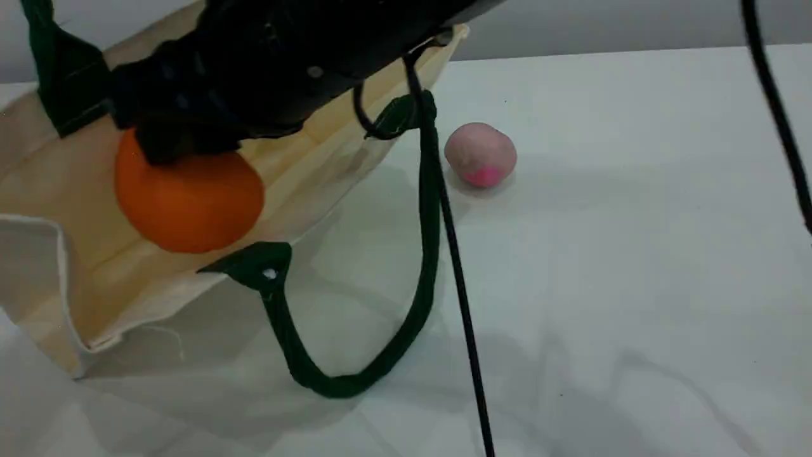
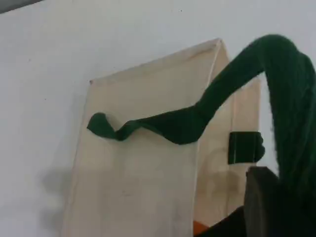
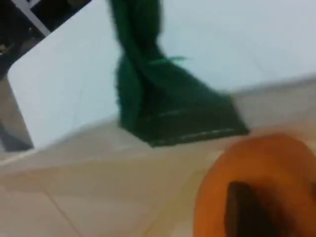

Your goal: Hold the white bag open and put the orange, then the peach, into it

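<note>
At the far left of the scene view, the upper handle [image 1: 60, 82] of the white bag [image 1: 82, 279] rises taut off the top edge. In the left wrist view this same green strap [image 2: 232, 84] climbs from the cream cloth [image 2: 133, 173] to the left gripper [image 2: 266, 197], whose fingers are closed on it and hold that side of the bag up. The bag lies on the table [image 1: 634, 254] with its mouth gaping toward the right. Inside the mouth is the orange [image 1: 190, 197]. The right gripper [image 1: 184, 143] sits on top of it, its arm reaching in from the upper right. In the right wrist view a dark fingertip [image 3: 242, 210] touches the orange [image 3: 256, 182], with a green handle patch [image 3: 168, 108] just beyond. Whether these fingers clamp the fruit or stand loose around it cannot be told. Further right, the lower handle [image 1: 355, 383] runs from its patch at the bag's near rim and lies on the table as a slack loop. A black cable [image 1: 457, 254] crosses over the loop's right side and runs down to the bottom edge. Just right of the strap and cable, the peach [image 1: 480, 154] rests on the bare table outside the bag, its magenta patch facing the camera. A second black cable [image 1: 780, 120] hangs at the far right edge.
</note>
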`<action>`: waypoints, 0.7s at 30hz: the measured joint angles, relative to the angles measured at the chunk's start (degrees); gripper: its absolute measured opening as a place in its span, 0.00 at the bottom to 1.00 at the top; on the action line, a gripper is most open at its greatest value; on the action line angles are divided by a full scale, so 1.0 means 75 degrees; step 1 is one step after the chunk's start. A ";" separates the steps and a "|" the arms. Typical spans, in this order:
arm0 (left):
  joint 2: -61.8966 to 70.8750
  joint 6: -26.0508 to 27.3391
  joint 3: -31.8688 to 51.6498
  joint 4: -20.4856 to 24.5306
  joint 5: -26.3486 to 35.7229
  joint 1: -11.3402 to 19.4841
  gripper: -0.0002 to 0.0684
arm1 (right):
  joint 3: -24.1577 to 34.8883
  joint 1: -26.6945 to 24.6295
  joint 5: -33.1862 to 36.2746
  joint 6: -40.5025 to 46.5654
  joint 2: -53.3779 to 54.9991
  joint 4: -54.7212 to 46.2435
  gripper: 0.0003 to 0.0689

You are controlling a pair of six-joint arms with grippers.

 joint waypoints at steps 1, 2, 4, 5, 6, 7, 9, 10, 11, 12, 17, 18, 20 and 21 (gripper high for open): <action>0.0000 0.0000 0.0000 -0.0005 0.0000 0.0000 0.10 | 0.0000 0.0000 -0.0066 0.0000 0.0000 0.0000 0.34; 0.0000 0.0000 0.0000 -0.0005 0.0000 0.0000 0.10 | 0.0000 0.0000 -0.0133 0.0000 0.0000 0.0000 0.36; 0.0000 0.0000 0.0000 -0.0005 0.0000 0.0000 0.10 | 0.0000 0.0000 -0.0185 0.0000 0.0000 0.0033 0.42; 0.0000 0.0000 0.0000 -0.0005 0.0000 0.0000 0.10 | 0.0000 0.0000 -0.0169 0.0000 0.0000 0.0033 0.45; 0.0000 -0.0017 0.0000 -0.0009 0.0000 0.0000 0.10 | 0.0000 0.0000 -0.0152 0.0000 0.0000 0.0033 0.48; 0.0000 -0.0017 0.0000 -0.0009 0.0000 0.0000 0.10 | 0.0000 0.0000 -0.0145 0.0000 0.0000 0.0033 0.52; 0.0000 -0.0017 0.0000 -0.0009 0.0000 0.0000 0.10 | 0.0000 0.0000 -0.0153 0.0000 0.0000 0.0026 0.59; 0.0000 -0.0017 0.0000 -0.0009 -0.0010 0.0000 0.10 | 0.0000 0.0000 -0.0158 0.0000 0.0000 0.0026 0.62; 0.0000 -0.0017 0.0000 -0.0009 -0.0019 0.0000 0.10 | 0.0000 0.0000 -0.0158 0.0000 0.0000 0.0026 0.65; 0.0000 -0.0009 0.0000 -0.0009 -0.0019 0.0000 0.10 | 0.0000 0.0000 -0.0182 0.0000 0.0000 0.0020 0.68; 0.0000 -0.0009 0.0000 0.0257 -0.0019 0.0000 0.10 | 0.0099 -0.0007 -0.1003 -0.0008 -0.0429 -0.0268 0.72; 0.0000 -0.0025 0.0000 0.0347 -0.0019 0.0000 0.10 | 0.0153 -0.0007 -0.1275 -0.0008 -0.0558 -0.0374 0.72; 0.0000 -0.0208 0.0000 0.0549 -0.0019 0.0000 0.10 | 0.0313 -0.0007 -0.1783 -0.0008 -0.0925 -0.0526 0.72; 0.0000 -0.0215 0.0000 0.0614 -0.0024 0.0000 0.10 | 0.0430 -0.0007 -0.2077 -0.0008 -0.1079 -0.0526 0.72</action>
